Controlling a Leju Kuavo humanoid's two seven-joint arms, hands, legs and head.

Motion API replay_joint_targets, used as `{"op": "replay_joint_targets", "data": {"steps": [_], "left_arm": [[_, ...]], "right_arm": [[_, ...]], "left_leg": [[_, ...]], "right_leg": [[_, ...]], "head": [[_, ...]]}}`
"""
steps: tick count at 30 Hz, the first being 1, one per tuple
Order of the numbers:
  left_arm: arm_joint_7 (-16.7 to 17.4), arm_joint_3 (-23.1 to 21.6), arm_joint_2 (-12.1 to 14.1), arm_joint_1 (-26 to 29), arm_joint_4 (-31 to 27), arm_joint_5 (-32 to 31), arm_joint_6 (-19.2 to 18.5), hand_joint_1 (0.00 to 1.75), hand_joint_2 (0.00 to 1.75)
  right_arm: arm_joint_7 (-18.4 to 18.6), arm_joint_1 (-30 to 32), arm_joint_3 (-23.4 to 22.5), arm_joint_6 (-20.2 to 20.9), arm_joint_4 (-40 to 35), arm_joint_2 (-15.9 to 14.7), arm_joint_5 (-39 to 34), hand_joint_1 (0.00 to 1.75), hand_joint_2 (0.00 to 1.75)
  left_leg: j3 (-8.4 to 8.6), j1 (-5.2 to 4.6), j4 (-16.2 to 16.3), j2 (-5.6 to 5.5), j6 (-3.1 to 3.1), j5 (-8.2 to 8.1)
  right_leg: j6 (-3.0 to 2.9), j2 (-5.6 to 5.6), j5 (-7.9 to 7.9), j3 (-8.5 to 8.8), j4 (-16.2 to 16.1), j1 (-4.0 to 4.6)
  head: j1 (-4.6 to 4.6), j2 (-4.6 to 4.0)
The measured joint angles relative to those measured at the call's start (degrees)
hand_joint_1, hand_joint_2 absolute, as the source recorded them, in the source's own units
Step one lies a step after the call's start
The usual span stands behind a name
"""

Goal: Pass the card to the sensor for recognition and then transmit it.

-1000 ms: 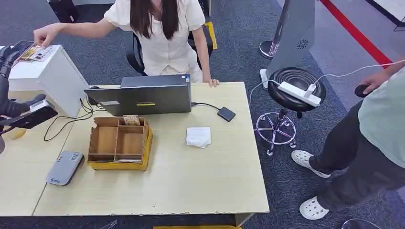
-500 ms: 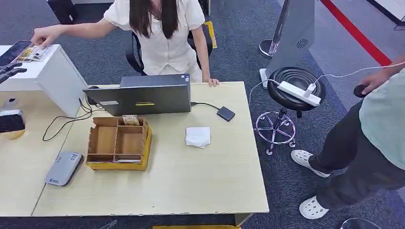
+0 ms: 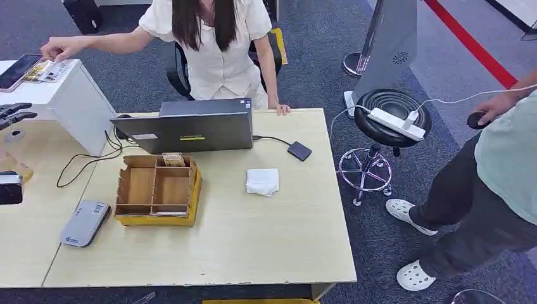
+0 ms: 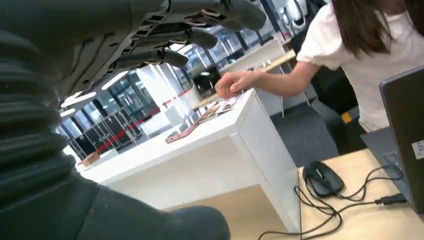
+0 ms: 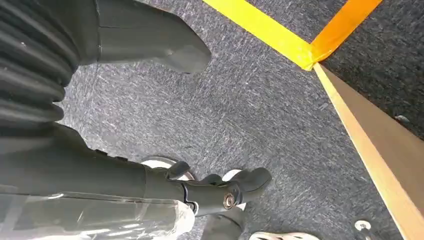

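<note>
The cards (image 3: 45, 70) lie on top of the white stand (image 3: 76, 104) at the far left, and the seated person's hand (image 3: 56, 48) rests on them. In the left wrist view the same cards (image 4: 220, 106) lie under that person's hand (image 4: 237, 82). The grey sensor (image 3: 85, 222) lies on the table's left front part. My left hand (image 3: 12, 113) is at the picture's left edge, near the stand. Its fingers (image 4: 165, 37) are spread and hold nothing. My right hand (image 5: 170, 47) hangs over the carpet with nothing in it.
A laptop (image 3: 190, 130), a cardboard organiser box (image 3: 158, 190), a white tissue (image 3: 263, 181) and a small black drive (image 3: 299, 151) are on the table (image 3: 266, 247). A phone (image 3: 19, 65) lies on the stand. A mouse (image 4: 324, 178) and cables lie beside the laptop. A stool (image 3: 389, 117) and a standing person (image 3: 494, 183) are at the right.
My left hand has drawn back to the left, away from the table's middle and mostly off the picture's edge. The seated person's hand stays on the cards.
</note>
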Motion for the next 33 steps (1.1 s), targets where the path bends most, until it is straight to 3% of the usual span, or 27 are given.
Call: {"op": "replay_joint_targets", "data": {"steps": [2, 5, 11, 23, 26, 33], "left_arm": [[1.14, 0.09, 0.28, 3.42, -1.36, -1.01, 4.0, 0.0, 1.75], [1.83, 1.0, 0.35, 9.39, -3.08, -1.01, 5.63, 0.0, 1.75], [2.18, 5.76, 1.33, 19.05, -6.29, 2.8, 3.29, 0.0, 1.75], [2.12, 16.33, -0.27, 35.14, -11.17, 1.02, 2.4, 0.0, 1.75], [2.33, 18.38, -3.0, 36.84, -11.86, -4.26, 2.96, 0.0, 1.75], [5.51, 18.69, -14.1, 36.84, -11.73, -17.47, 7.03, 0.0, 1.75]], "right_arm": [[0.0, -0.02, -0.22, 0.0, 0.0, 0.0, 0.0, 0.0, 1.75], [0.02, -0.01, -0.31, -0.02, 0.0, 0.0, 0.26, 0.0, 1.75], [0.18, 0.0, -0.81, -0.2, 0.0, 0.0, 0.46, 0.0, 1.75], [0.61, -0.04, -1.16, -0.2, 0.0, 0.0, 0.81, 0.0, 1.75], [0.61, -0.02, -1.29, -0.35, 0.0, 0.0, 0.59, 0.0, 1.75], [0.7, 0.12, -2.21, -1.01, 0.02, 0.02, 0.35, 0.0, 1.75]], "left_leg": [[0.01, -0.04, 0.0, -0.01, 0.0, 0.0], [0.0, -0.03, 0.0, 0.01, 0.0, 0.0], [-0.02, -0.01, 0.0, -0.01, 0.0, -0.01], [-0.05, -0.01, -0.01, -0.04, 0.01, -0.01], [-0.06, -0.04, -0.01, -0.07, 0.01, -0.01], [-0.07, -0.09, 0.0, -0.16, 0.01, -0.01]], "right_leg": [[0.0, -0.02, 0.0, 0.0, 0.0, -0.04], [0.0, 0.01, 0.0, -0.01, 0.0, -0.03], [0.0, -0.02, -0.01, -0.01, 0.0, -0.01], [0.0, -0.06, -0.01, 0.0, -0.01, -0.01], [0.0, -0.09, -0.01, 0.0, -0.01, -0.05], [0.01, -0.21, -0.01, 0.02, -0.02, -0.09]], "head": [[0.0, 0.0], [-0.05, 0.0], [-0.04, 0.0], [-0.02, 0.0], [0.0, 0.0], [-0.02, 0.0]]}}
